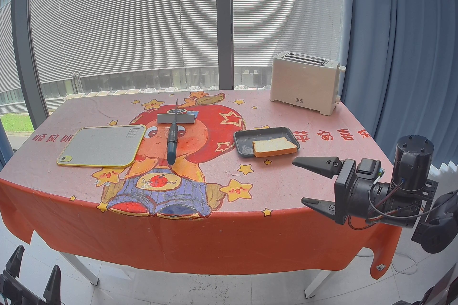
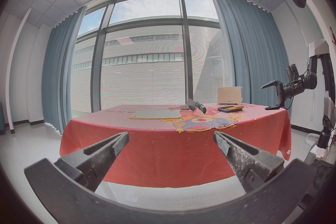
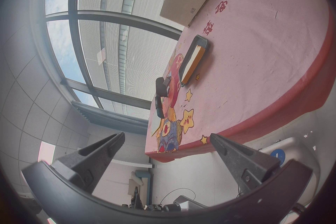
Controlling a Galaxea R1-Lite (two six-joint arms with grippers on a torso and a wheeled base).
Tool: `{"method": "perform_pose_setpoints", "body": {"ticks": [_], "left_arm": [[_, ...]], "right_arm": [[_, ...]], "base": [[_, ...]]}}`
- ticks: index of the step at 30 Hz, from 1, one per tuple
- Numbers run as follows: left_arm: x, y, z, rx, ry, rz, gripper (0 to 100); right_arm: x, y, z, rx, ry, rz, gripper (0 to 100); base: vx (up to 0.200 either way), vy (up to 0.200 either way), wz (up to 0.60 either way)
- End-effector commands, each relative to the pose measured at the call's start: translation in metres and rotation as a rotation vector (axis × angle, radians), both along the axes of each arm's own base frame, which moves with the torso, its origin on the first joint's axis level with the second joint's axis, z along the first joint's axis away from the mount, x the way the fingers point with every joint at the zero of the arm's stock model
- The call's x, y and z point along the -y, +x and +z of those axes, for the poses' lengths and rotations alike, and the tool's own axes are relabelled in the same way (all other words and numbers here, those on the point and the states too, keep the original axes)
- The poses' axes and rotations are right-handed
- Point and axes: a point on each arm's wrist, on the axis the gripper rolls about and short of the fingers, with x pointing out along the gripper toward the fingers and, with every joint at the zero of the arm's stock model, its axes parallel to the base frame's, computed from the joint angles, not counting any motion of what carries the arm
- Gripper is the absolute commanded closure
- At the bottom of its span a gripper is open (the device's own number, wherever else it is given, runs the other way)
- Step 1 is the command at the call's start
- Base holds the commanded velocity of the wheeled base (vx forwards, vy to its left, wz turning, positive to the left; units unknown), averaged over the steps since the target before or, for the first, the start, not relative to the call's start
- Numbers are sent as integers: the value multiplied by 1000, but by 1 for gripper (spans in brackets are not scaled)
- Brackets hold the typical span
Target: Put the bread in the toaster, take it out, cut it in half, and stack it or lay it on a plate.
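A slice of bread (image 1: pixel 274 147) lies in a dark rectangular plate (image 1: pixel 245 141) right of the table's middle; the bread (image 3: pixel 193 62) lies in the same plate (image 3: pixel 200 41) in the right wrist view. The cream toaster (image 1: pixel 305 81) stands at the back right corner, its slots empty. A knife (image 1: pixel 172 139) with a dark blue handle rests on a small grey stand at the centre. A grey cutting board (image 1: pixel 102 145) with a yellow rim lies at the left. My right gripper (image 1: pixel 312 182) is open, off the table's right front edge. My left gripper (image 2: pixel 169 151) is open, low and in front of the table.
The table (image 1: pixel 296 187) is covered by a red-orange cloth with a cartoon print. A window and blue curtains (image 1: pixel 400 34) stand behind it. There is bare cloth between the plate and the front edge.
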Motion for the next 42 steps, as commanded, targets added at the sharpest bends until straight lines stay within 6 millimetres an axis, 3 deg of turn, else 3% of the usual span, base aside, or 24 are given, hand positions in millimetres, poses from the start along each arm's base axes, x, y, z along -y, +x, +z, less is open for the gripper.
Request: {"method": "perform_pose_setpoints", "body": {"ticks": [1,9,30,35,42], "left_arm": [[0,0,-5,1,0,1,0],[0,0,-6,-5,0,1,0],[0,0,-6,-9,0,-2,0],[0,0,-6,-9,2,-2,0],[0,0,-6,-9,0,-2,0]], "right_arm": [[-4,-4,2,8,5,19,0],[-11,-4,3,15,-1,5,0],[-23,20,4,26,13,-14,0],[-20,34,8,37,24,-48,0],[-22,63,-6,12,15,-93,0]], "base": [[0,0,0],[0,0,0],[0,0,0],[0,0,0],[0,0,0]]}}
